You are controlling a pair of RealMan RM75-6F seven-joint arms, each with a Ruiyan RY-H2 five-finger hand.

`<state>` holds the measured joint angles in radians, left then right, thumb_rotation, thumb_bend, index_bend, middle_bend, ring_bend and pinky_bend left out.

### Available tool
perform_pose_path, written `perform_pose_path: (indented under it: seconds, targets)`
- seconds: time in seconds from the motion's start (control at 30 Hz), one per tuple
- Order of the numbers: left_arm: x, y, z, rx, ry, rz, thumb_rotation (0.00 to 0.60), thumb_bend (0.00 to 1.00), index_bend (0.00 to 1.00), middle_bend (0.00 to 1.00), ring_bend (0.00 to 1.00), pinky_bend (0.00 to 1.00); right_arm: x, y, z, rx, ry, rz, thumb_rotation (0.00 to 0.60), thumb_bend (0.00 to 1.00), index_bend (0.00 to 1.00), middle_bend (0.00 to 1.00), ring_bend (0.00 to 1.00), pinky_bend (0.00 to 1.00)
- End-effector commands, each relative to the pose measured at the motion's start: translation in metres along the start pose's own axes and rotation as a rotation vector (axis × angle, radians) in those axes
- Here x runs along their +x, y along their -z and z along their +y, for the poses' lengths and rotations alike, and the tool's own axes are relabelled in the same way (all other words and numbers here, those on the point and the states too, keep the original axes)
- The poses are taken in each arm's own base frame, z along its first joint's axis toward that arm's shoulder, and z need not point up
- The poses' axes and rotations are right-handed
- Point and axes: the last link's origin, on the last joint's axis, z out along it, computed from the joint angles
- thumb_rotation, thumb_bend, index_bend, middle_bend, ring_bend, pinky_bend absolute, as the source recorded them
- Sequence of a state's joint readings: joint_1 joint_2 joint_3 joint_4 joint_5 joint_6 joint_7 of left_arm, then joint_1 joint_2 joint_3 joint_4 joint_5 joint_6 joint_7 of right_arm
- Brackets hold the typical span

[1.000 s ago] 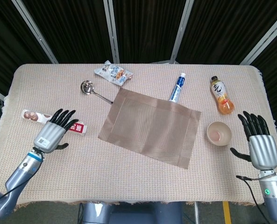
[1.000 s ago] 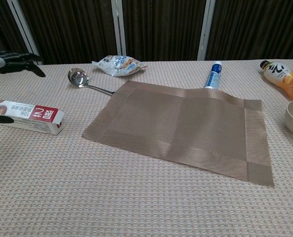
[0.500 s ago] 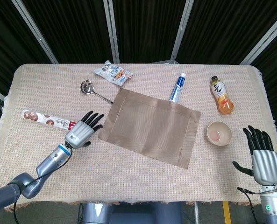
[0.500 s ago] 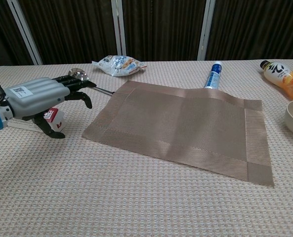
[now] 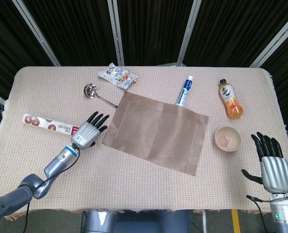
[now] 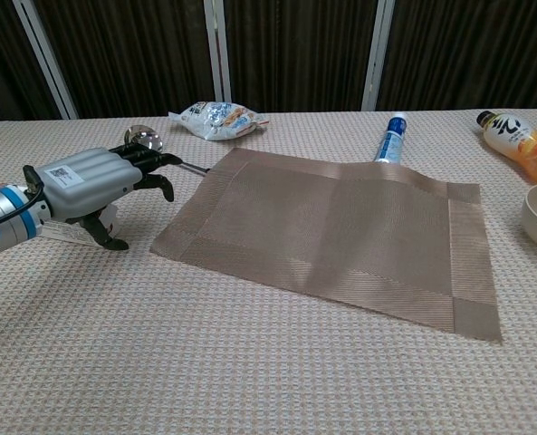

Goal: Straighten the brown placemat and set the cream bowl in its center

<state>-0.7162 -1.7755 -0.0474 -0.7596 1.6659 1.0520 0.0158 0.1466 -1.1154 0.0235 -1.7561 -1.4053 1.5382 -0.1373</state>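
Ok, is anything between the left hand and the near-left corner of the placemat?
Nothing visible. The left hand hovers open just left of the brown placemat, with only bare tablecloth between. The red-and-white box lies behind the hand, out of the path.

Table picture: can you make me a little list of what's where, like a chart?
placemat: brown placemat, lying crooked in the middle
bowl: cream bowl, off the mat, on its right
left hand: left hand open, fingers spread, beside the mat's left edge
right hand: right hand open, near the table's right corner
under mat's far edge: toothpaste tube
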Motion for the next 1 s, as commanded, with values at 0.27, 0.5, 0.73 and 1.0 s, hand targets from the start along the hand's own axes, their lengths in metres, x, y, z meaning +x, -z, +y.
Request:
perform_pose_path:
  seconds: [0.27, 0.5, 0.73, 1.0]
  targets:
    - [-0.001, -0.025, 0.01, -0.008, -0.009, 0.012, 0.6, 0.12, 0.28, 0.0, 0.0, 0.0, 0.003, -0.001, 0.001, -0.007, -0.002, 0.006, 0.6, 0.0, 0.0, 0.0, 0.0, 0.0]
    - [-0.003, -0.031, 0.018, -0.023, -0.022, 0.006, 0.6, 0.23, 0.29, 0.0, 0.0, 0.0, 0.005, -0.002, 0.002, -0.01, -0.008, 0.012, 0.6, 0.0, 0.0, 0.0, 0.0, 0.0]
    - [-0.003, -0.031, 0.019, -0.033, -0.02, 0.007, 0.6, 0.4, 0.33, 0.0, 0.0, 0.0, 0.006, -0.001, 0.003, -0.009, -0.011, 0.015, 0.6, 0.0, 0.0, 0.0, 0.0, 0.0]
    - [-0.005, -0.027, 0.02, -0.036, -0.004, 0.002, 0.6, 0.43, 0.41, 0.0, 0.0, 0.0, 0.008, 0.0, 0.002, -0.003, -0.015, 0.022, 0.6, 0.0, 0.0, 0.0, 0.0, 0.0]
